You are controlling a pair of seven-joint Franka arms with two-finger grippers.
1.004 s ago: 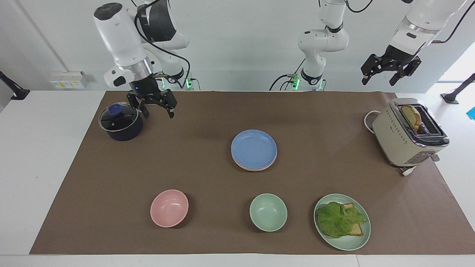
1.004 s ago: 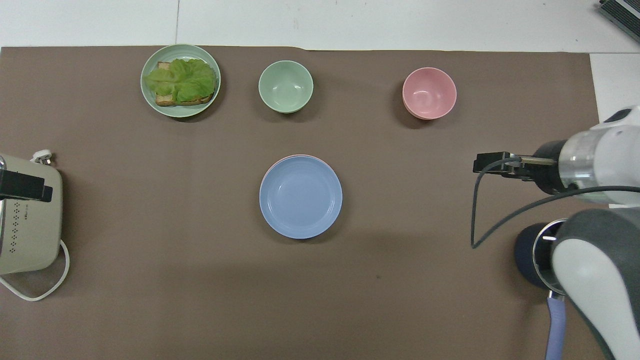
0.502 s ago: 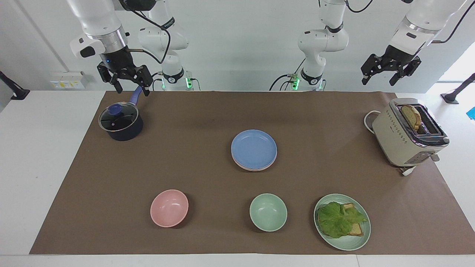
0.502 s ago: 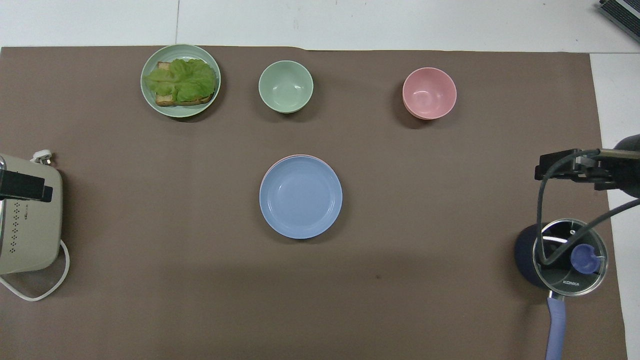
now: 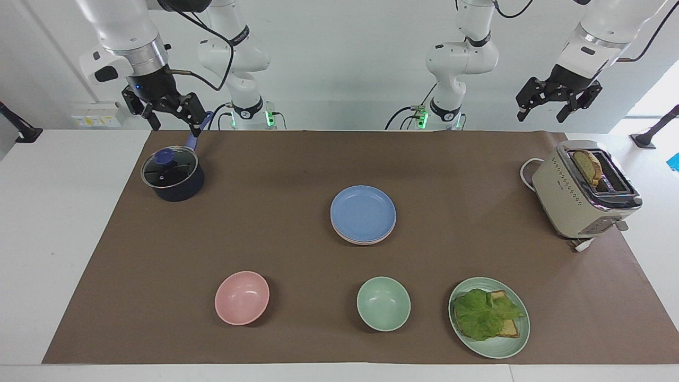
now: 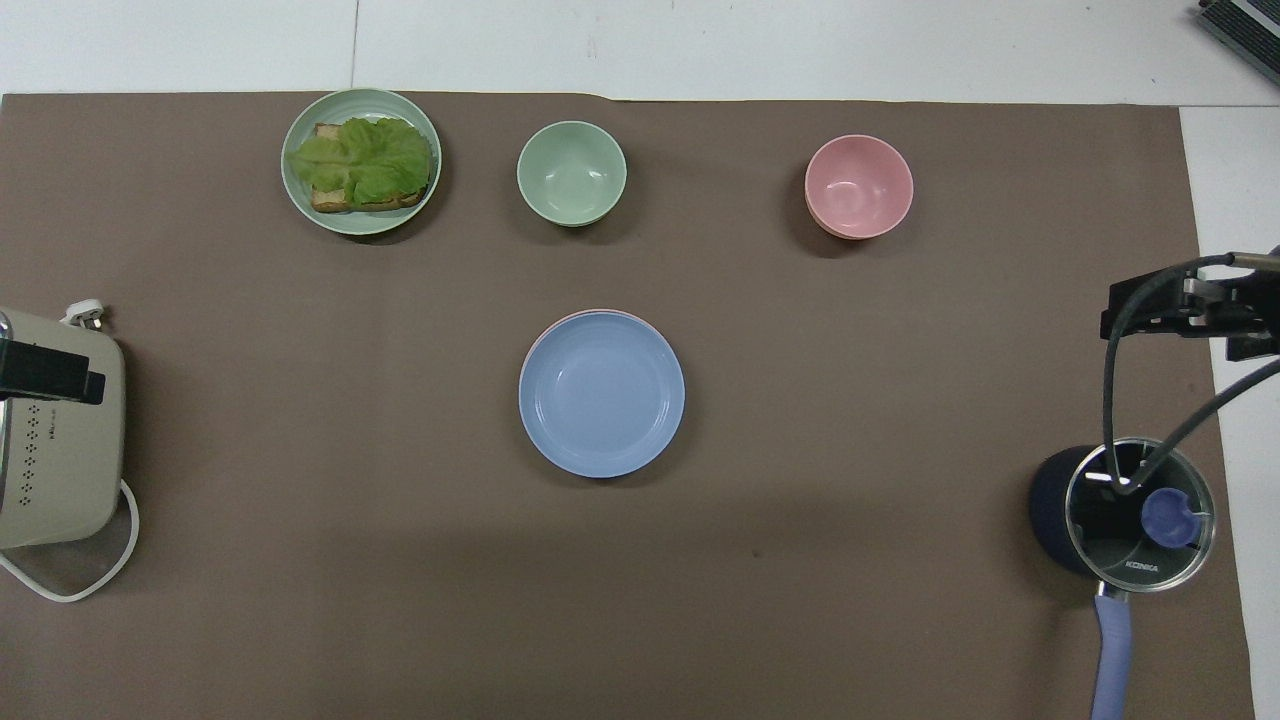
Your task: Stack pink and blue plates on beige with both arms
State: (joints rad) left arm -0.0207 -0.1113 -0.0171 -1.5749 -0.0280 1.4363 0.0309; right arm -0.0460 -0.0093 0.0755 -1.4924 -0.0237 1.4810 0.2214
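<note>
The right gripper (image 5: 165, 118) hangs open and empty over the saucepan. Mid-mat, the blue plate (image 5: 363, 213) tops the pink plate (image 5: 354, 240) (beige presumably lowest, barely visible). The left gripper (image 5: 558, 101) waits open above the toaster (image 5: 567, 197).

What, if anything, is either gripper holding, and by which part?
Nothing is held. The left gripper hangs open above the toaster; the right gripper is open in the air above the pot.

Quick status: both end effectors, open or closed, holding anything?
Left end effector: open, empty, raised above the toaster.
Right end effector: open, empty, raised above the saucepan.
</note>
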